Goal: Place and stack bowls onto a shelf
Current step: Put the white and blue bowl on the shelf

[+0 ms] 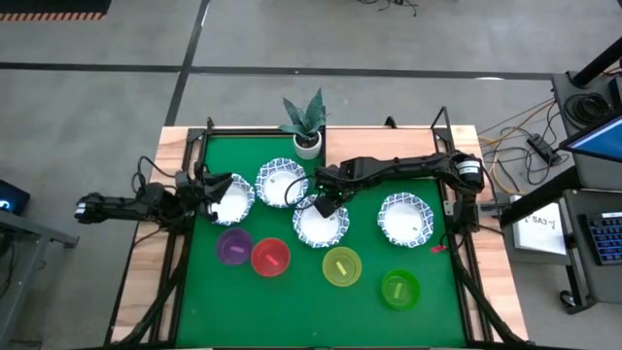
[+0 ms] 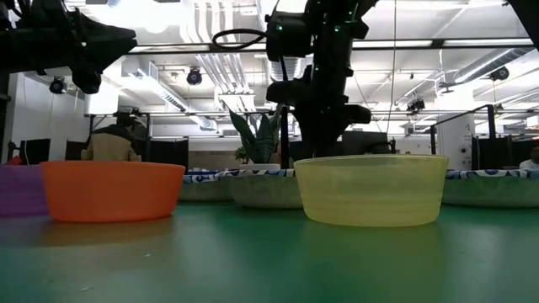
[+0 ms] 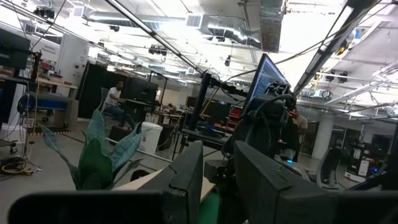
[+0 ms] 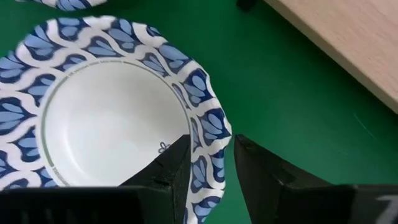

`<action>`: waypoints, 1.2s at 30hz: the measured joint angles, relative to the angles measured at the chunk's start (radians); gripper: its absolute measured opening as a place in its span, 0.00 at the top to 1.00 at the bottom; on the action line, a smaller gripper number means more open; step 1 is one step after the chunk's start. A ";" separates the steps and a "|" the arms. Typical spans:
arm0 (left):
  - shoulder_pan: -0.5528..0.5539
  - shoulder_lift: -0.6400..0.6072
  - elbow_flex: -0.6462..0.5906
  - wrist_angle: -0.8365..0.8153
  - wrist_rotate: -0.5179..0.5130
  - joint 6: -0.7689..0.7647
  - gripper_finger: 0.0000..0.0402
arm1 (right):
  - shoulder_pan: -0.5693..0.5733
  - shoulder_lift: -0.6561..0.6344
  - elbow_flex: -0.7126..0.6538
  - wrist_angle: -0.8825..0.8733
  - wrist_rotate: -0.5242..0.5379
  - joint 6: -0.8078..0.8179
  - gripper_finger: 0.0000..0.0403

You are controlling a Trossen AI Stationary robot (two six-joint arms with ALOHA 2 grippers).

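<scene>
Blue-rimmed bowl on green mat, rim between right hand fingers, slightly parted.

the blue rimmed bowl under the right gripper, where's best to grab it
By the rim. The bowl sits upright on the green mat, with a thin, wavy, outward-flaring rim. The right gripper comes from above, one finger inside the rim and one outside, a narrow gap between. Pinching that edge from above looks the likeliest hold; the wide body wouldn't fit.

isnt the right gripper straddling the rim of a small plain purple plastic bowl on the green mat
Not quite. The right gripper is straddling the rim of a round white bowl with a blue patterned rim, as the right wrist view shows. It does sit on the green mat.
</scene>
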 joint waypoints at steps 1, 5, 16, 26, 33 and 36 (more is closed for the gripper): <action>0.000 0.000 0.000 0.000 0.000 0.000 0.81 | 0.000 0.000 -0.009 0.003 0.000 -0.001 0.72; 0.000 0.000 0.000 -0.002 0.000 0.000 0.81 | 0.000 0.003 -0.063 0.044 0.000 -0.001 0.72; 0.000 0.000 0.000 -0.004 -0.001 0.000 0.81 | 0.000 0.003 -0.162 0.209 0.000 0.008 0.72; 0.000 0.000 0.000 -0.004 -0.002 0.002 0.81 | 0.000 0.003 -0.185 0.256 -0.001 0.036 0.95; 0.000 0.000 0.000 -0.008 -0.002 0.023 0.81 | 0.000 -0.025 -0.153 0.256 -0.002 0.024 0.97; 0.000 0.000 0.000 -0.008 -0.003 0.023 0.81 | -0.002 -0.051 -0.129 0.249 -0.025 0.006 0.97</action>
